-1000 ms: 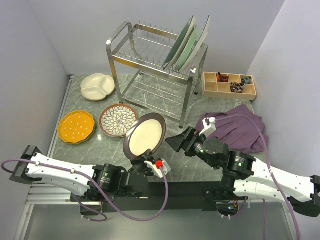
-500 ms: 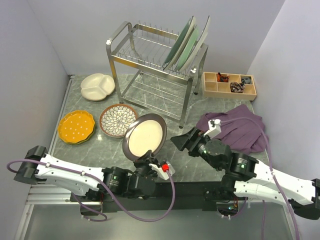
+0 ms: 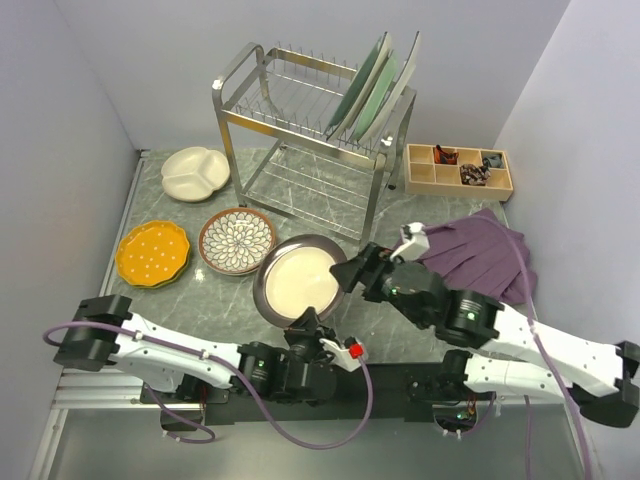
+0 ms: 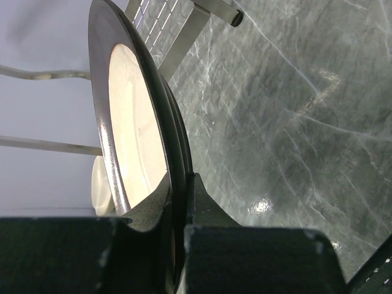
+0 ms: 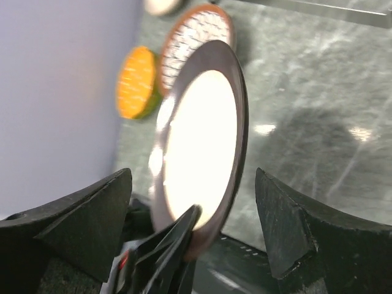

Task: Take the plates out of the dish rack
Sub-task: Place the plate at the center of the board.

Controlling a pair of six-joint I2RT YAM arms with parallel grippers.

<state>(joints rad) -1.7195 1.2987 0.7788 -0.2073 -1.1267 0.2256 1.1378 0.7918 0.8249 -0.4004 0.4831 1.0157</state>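
My left gripper (image 3: pixel 303 322) is shut on the near rim of the dark-rimmed cream plate (image 3: pixel 298 278) and holds it tilted well above the table; the grip also shows in the left wrist view (image 4: pixel 177 190). My right gripper (image 3: pixel 350 277) is open at the plate's right edge. In the right wrist view (image 5: pixel 193 177) the plate (image 5: pixel 199 141) lies between its spread fingers, untouched. The dish rack (image 3: pixel 300 110) holds three plates (image 3: pixel 375 90) upright at its right end. The cream divided (image 3: pixel 195 172), orange dotted (image 3: pixel 152 252) and brown petal-patterned (image 3: pixel 237 240) plates lie on the table at left.
A wooden compartment tray (image 3: pixel 458 170) sits right of the rack. A purple cloth (image 3: pixel 475 250) lies at the right, behind my right arm. Walls close in the left, back and right sides.
My left gripper has carried the dark-rimmed plate lower and a little right, tilting it flatter. My right gripper has stayed close to the plate's right edge.
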